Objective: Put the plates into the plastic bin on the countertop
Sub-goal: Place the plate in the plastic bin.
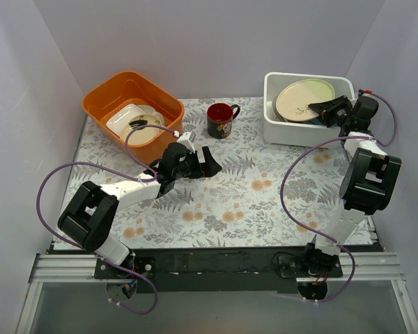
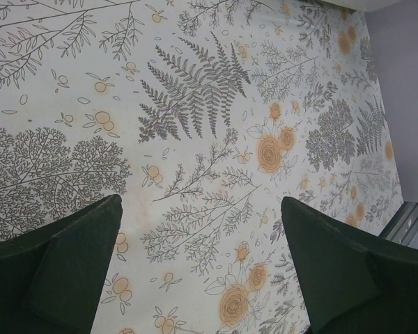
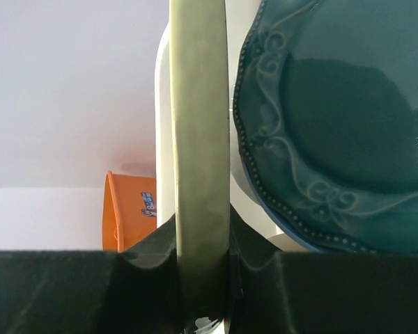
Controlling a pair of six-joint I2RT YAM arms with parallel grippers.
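No text is legible (blue label (image 3: 148, 207) on orange tub (image 3: 122, 219) blurs).

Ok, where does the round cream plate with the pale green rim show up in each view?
Top external: the round cream plate sits in the white plastic bin at upper right, rim pinched by the right gripper.
Left wrist: not in it; that view faces the fern-print cloth.
Right wrist: edge-on, a vertical band at centre, clamped at the bottom.
Shared landmark: the orange rounded tub, upper left in top external, lower left in right wrist.
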